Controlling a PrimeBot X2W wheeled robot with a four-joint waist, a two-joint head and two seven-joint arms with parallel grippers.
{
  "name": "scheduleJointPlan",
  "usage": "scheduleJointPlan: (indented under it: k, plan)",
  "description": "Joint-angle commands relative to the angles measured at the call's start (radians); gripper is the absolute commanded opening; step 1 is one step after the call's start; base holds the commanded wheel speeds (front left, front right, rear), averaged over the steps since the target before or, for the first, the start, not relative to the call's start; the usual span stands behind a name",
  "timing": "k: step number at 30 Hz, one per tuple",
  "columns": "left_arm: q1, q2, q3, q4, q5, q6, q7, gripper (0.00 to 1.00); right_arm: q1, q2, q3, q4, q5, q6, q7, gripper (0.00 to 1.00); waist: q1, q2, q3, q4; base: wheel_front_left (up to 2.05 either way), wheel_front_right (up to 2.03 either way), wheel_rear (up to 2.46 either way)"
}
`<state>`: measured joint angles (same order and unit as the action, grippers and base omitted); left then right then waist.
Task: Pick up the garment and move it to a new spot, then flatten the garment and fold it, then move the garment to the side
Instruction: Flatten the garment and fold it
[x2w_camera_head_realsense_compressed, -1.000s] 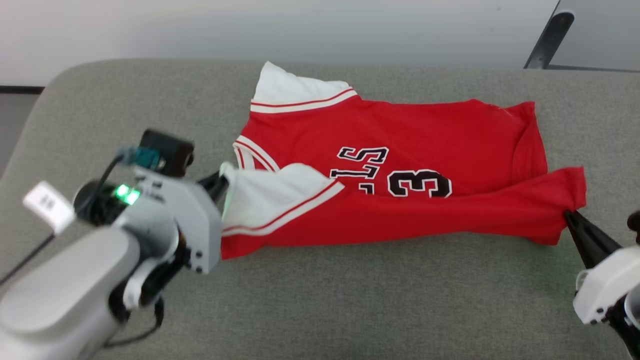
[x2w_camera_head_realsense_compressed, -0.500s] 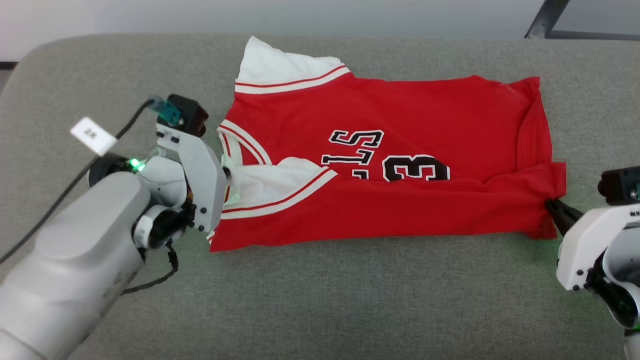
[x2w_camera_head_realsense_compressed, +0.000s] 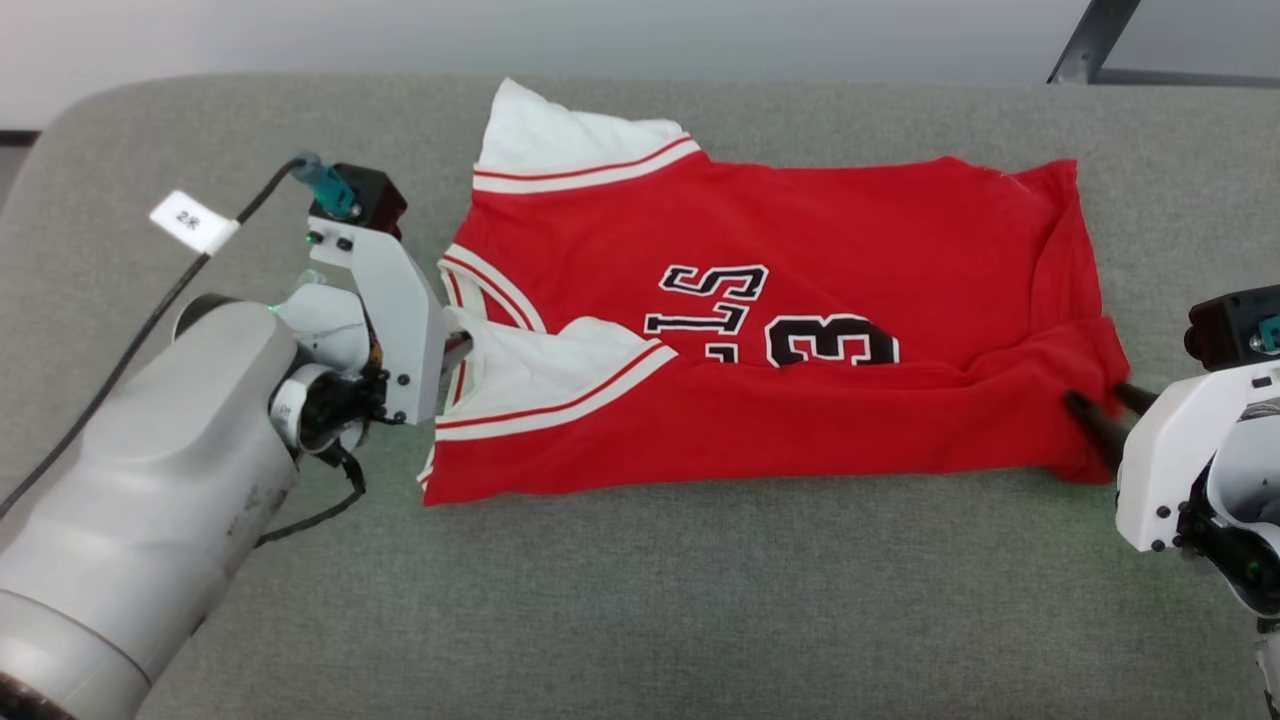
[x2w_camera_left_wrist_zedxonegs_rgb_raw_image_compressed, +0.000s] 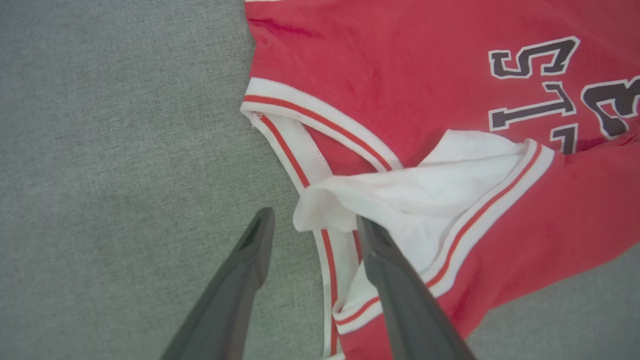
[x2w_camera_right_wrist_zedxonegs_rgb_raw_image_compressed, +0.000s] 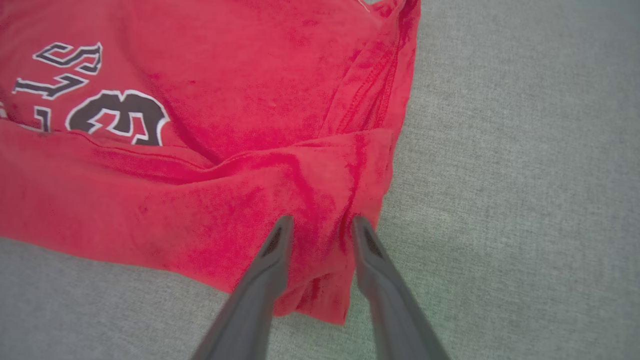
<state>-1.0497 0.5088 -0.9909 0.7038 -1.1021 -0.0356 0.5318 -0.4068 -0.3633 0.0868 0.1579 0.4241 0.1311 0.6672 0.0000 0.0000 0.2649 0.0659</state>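
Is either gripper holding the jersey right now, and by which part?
Nothing is held. The left gripper stands open at the garment's white sleeve edge; the right gripper stands open astride its red bottom corner, unpinched.

surface: grey fabric pad (x2w_camera_head_realsense_compressed: 640, 600) | behind: pale wall (x2w_camera_head_realsense_compressed: 300, 30) | top-right: dark strut (x2w_camera_head_realsense_compressed: 1078, 40)

Garment (x2w_camera_head_realsense_compressed: 800, 250): red jersey on grey cushion (x2w_camera_head_realsense_compressed: 640, 600), near long edge folded over black lettering. Left gripper (x2w_camera_head_realsense_compressed: 455, 345) at folded white sleeve (x2w_camera_head_realsense_compressed: 540, 375), fingertips mostly hidden behind wrist housing. Right gripper (x2w_camera_head_realsense_compressed: 1100, 405) at red hem corner, two dark fingers apart. White tag (x2w_camera_head_realsense_compressed: 193, 220) on left arm cable.
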Motion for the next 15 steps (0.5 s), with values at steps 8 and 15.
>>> scheduleJointPlan:
  k: [8, 15]
  plan:
    - [0.02, 0.015, 0.007, -0.003, 0.007, -0.007, -0.055, 1.0, 0.019, -0.043, 0.025, -0.071, 0.034, -0.001, -0.043, 1.0, 0.0, 0.0, -0.065, 0.005, 0.0, 0.0, 0.0]
    - [0.09, 0.056, 0.023, -0.089, 0.001, 0.024, -0.123, 1.0, 0.093, -0.094, 0.052, -0.203, -0.022, -0.001, -0.321, 1.0, 0.0, 0.0, -0.123, -0.001, 0.0, 0.0, 0.0]
